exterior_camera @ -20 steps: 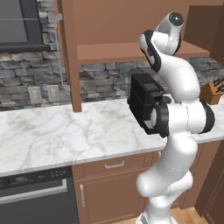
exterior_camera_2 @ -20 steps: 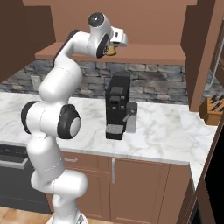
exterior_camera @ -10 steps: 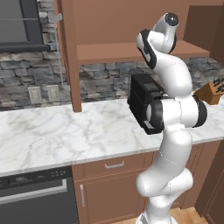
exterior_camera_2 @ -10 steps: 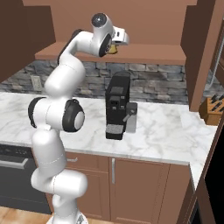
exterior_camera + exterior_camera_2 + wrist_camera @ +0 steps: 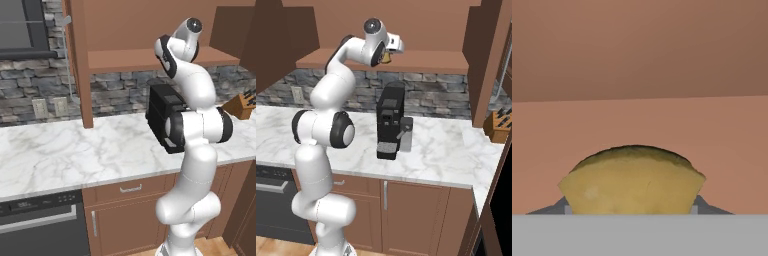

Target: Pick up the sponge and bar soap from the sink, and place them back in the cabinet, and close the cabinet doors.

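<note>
My gripper point(image 5: 389, 54) is raised to the open brown cabinet point(image 5: 406, 62) and sits just above its lower shelf point(image 5: 125, 59). It is shut on the sponge point(image 5: 632, 182), a yellow block with a darker olive top edge that shows between the two finger tips. The same sponge point(image 5: 386, 58) peeks out yellow under the hand in the right base view. Ahead of the sponge are the cabinet's bare brown floor and back wall. The cabinet doors stand open, one point(image 5: 76, 55) at the left with a silver handle and one point(image 5: 485, 55) at the right. The bar soap and the sink are out of view.
A black coffee machine point(image 5: 390, 120) stands on the marble counter point(image 5: 75, 150) right under the shelf, close behind my arm. A knife block point(image 5: 498, 125) sits at the counter's right end. A dark dishwasher point(image 5: 40, 225) and base cabinets lie below.
The arm has stretched upward a little, and the hand with the sponge has edged deeper into the cabinet. The grip has stayed shut.
</note>
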### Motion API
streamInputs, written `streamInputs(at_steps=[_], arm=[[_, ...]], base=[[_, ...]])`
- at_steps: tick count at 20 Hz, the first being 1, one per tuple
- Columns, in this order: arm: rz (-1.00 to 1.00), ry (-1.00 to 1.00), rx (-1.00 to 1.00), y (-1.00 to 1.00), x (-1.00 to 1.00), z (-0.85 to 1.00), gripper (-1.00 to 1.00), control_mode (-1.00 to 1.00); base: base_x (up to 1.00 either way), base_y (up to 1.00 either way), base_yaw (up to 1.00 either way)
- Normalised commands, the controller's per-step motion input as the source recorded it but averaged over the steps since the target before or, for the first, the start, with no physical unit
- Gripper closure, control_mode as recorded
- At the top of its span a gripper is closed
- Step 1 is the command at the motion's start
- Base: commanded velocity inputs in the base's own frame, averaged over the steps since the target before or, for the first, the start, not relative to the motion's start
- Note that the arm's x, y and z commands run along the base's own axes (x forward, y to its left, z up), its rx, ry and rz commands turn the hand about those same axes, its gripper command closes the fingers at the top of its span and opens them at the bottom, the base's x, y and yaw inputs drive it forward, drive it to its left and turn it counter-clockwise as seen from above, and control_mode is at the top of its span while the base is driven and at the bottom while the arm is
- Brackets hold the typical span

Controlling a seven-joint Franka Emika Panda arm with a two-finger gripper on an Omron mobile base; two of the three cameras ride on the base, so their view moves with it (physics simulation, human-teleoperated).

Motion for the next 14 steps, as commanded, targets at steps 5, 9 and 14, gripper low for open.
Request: streamInputs(at_steps=[5,9,14], arm=[[0.03,0.00,0.00,0.00,0.10,-0.18,1.00,-1.00],[0.03,0.00,0.00,0.00,0.00,-0.03,1.00,-1.00],[0.02,0.00,0.00,0.00,0.00,-0.01,1.00,-1.00]], base=[[0.00,0.00,0.00],[0.00,0.00,0.00],[0.00,0.00,0.00]])
